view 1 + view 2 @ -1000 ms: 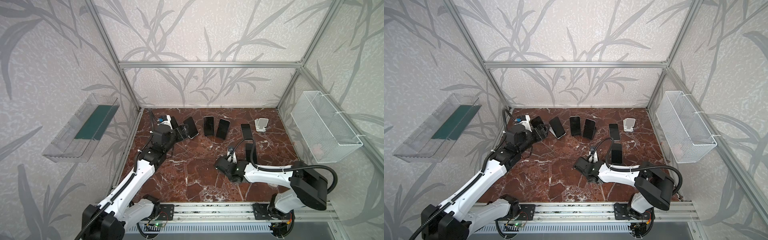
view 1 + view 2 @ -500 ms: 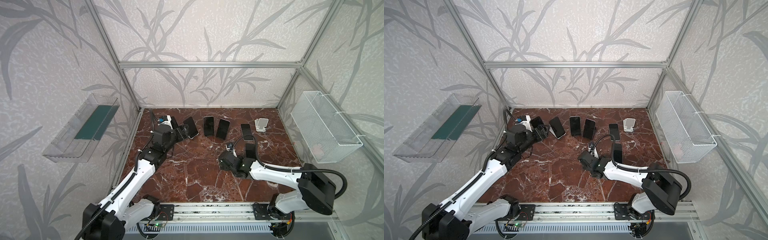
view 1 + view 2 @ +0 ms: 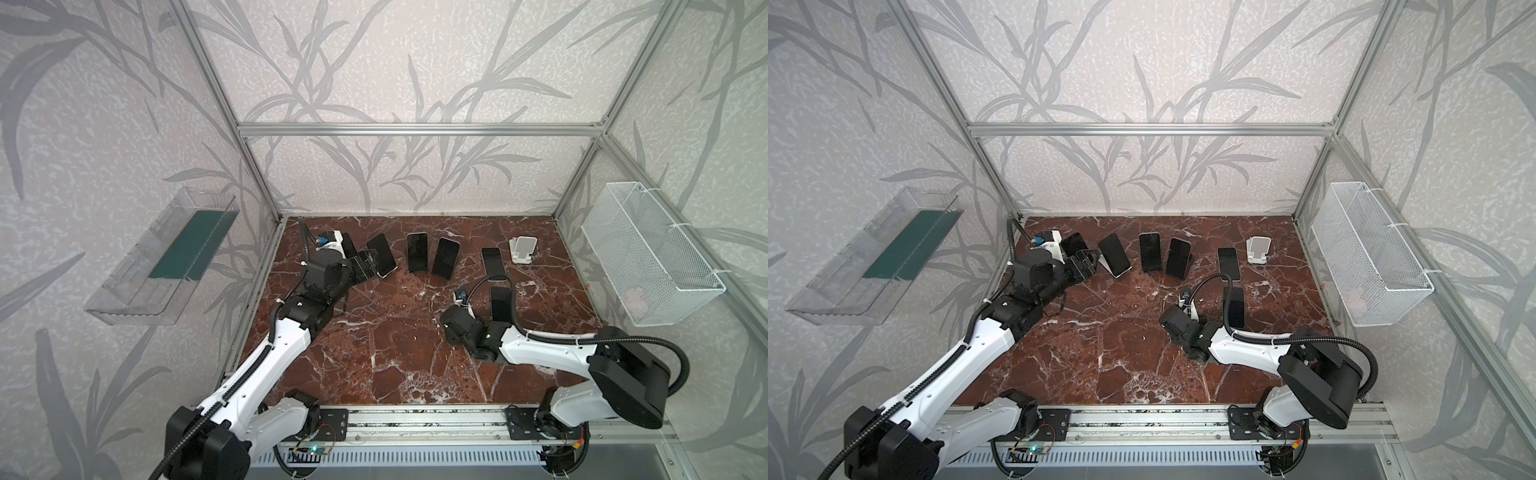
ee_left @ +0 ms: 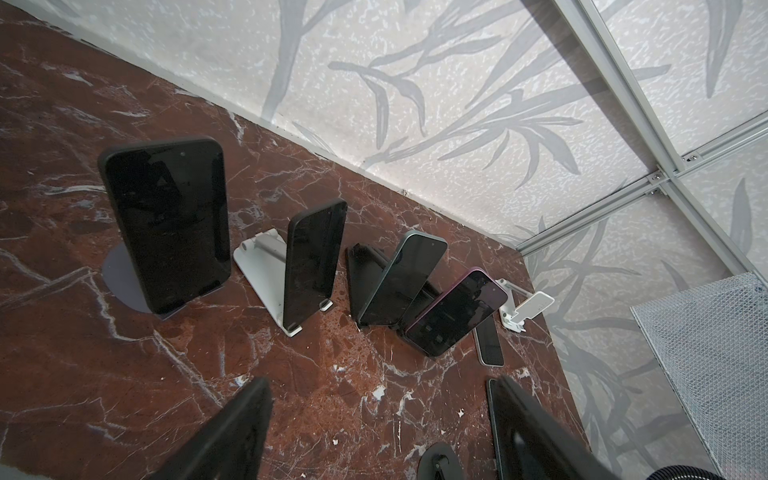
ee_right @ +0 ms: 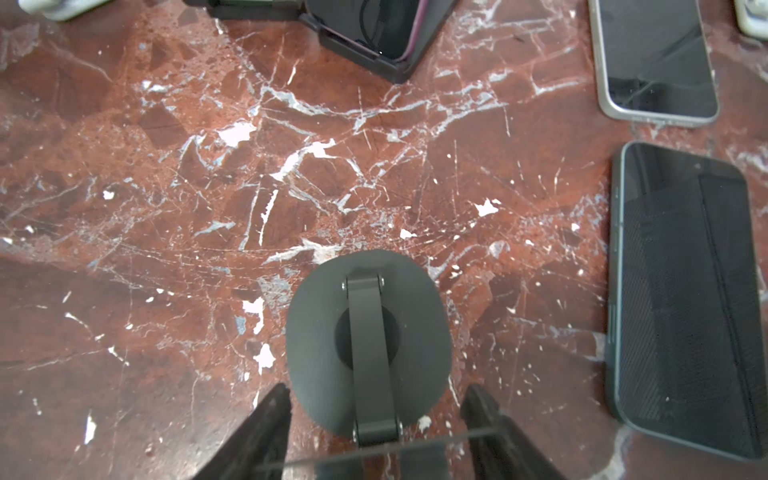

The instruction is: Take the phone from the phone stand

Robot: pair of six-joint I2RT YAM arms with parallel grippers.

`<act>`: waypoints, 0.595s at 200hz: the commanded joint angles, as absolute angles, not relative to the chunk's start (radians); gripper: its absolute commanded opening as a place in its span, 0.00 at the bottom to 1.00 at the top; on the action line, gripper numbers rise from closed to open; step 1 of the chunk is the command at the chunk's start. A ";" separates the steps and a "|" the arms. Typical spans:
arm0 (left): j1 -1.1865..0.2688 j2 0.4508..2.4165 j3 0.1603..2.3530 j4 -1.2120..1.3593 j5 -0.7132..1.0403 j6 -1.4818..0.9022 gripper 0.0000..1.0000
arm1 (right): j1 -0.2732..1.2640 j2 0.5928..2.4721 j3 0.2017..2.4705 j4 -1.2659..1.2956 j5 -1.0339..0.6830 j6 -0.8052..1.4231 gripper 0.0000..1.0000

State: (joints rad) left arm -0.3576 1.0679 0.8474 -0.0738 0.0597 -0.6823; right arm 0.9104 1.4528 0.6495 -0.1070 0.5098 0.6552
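The right gripper (image 5: pixel 376 392) had just drawn its jaws in around the empty black stand (image 5: pixel 316 332) — whether they gripped it, I couldn't tell. The phone (image 5: pixel 681 299) lay flat on the marble (image 5: pixel 208 208) just beside it — already off, I'd judge. The left gripper (image 4: pixel 380 382) hung open, empty.

Left arm (image 3: pixel 282 345) and right arm (image 3: pixel 552 353) — white shells, black joints, ribbed black cables (image 3: pixel 683 365); dark claw fingers (image 5: pixel 257 436) — black screwed base plates (image 3: pixel 332 424)

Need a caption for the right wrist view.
Open right gripper straddles a black round-based stand; a silver-edged phone and a dark phone lie flat alongside.
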 commanded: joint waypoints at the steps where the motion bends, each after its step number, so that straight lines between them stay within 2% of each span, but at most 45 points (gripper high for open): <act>1: -0.355 1.071 0.851 -0.057 0.064 -0.684 0.84 | 0.907 1.466 0.644 -0.093 0.515 0.646 0.77; 45: -0.354 1.068 0.849 -0.059 0.056 -0.678 0.84 | 0.875 1.476 0.611 0.001 0.495 0.563 0.78; 73: -0.354 1.074 0.852 -0.060 0.061 -0.680 0.84 | 0.865 1.443 0.558 0.074 0.462 0.517 0.69; 119: -0.355 1.078 0.850 -0.059 0.066 -0.683 0.84 | 0.867 1.330 0.527 0.056 0.471 0.502 0.65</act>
